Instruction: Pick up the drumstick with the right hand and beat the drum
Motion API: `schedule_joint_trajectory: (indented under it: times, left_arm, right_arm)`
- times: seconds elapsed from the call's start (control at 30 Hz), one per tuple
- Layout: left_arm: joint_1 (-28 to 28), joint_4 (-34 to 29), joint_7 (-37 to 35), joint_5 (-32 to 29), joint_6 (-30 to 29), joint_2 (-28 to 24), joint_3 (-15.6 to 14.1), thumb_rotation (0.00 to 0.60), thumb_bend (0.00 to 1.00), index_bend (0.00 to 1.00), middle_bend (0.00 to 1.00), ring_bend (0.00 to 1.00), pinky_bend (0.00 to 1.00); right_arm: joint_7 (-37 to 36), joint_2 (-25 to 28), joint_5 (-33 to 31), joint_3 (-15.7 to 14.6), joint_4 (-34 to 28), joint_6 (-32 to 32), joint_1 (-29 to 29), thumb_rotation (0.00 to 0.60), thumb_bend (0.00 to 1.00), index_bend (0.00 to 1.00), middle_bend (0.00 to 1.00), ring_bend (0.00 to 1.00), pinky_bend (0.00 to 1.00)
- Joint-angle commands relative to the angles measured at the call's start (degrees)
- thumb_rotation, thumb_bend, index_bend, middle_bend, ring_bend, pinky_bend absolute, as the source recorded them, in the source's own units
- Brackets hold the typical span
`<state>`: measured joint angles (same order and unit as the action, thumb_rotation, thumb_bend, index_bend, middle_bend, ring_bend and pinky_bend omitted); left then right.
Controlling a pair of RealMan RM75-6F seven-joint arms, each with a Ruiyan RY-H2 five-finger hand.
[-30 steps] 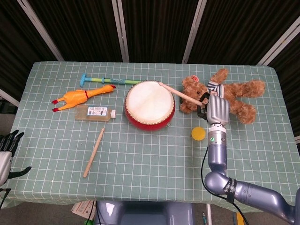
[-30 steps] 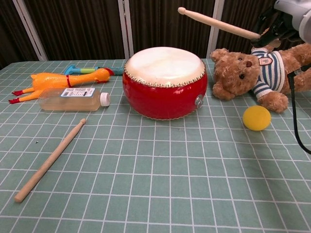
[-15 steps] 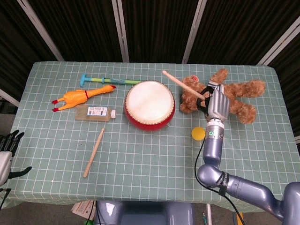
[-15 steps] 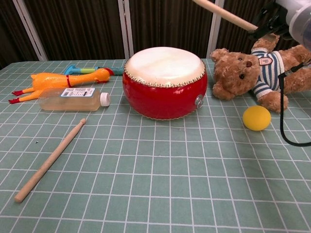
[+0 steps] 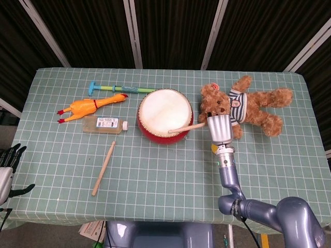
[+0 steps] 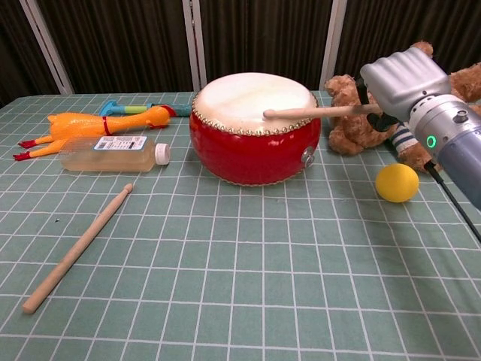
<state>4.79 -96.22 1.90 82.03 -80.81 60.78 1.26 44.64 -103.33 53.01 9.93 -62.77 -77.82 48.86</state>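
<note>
From the head view, the drumstick [image 5: 187, 126] has swung down since half a second ago, when it was raised above the teddy bear [image 5: 243, 106]; its tip now lies on the near part of the drum [image 5: 164, 114]'s skin. Its long axis runs leftward from the right hand [image 5: 219, 128], which grips it just right of the drum, and slightly toward the near side. The left hand [image 5: 7, 161], well left of the drum, is spread and holds nothing. Chest view: the stick lies nearly level over the drum's right rim, and the yellow ball [image 6: 397, 182] sits right of the drum.
</note>
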Motion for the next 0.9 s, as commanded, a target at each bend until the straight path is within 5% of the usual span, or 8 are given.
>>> schedule_joint_trajectory:
  times: [0.03,0.3,0.63,0.9]
  left_arm:
    - [-0.03,-0.05,0.0,-0.1,0.02,0.01,-0.01,0.6,0.01,0.0,0.0,0.0,0.03]
    - [-0.04,-0.49,0.23,-0.36,0.18,-0.05,-0.05,0.6,0.01,0.0,0.0,0.0,0.03]
    - [-0.09,-0.8,0.41,-0.57,0.1,-0.07,0.03,0.6,0.01,0.0,0.0,0.0,0.03]
    - [-0.04,-0.9,0.15,-0.72,0.3,-0.16,0.04,0.6,0.01,0.0,0.0,0.0,0.03]
  right_arm:
    - [-7.15,-1.49,-1.4,11.48,-4.53,-2.46,0.2,0.6,0.56,0.93,1.0,1.0,0.94]
    - [-11.87,3.62,-2.08,19.05,-14.0,-5.86,-1.91,0.6,0.56,0.93,1.0,1.0,0.94]
    - [-20.77,6.01,-14.98,31.98,-25.83,-5.65,-5.73,0.6,0.56,0.93,1.0,1.0,0.94]
    - [-19.46,5.14,-16.13,29.02,-22.31,-4.15,-5.03,0.6,0.56,0.93,1.0,1.0,0.94]
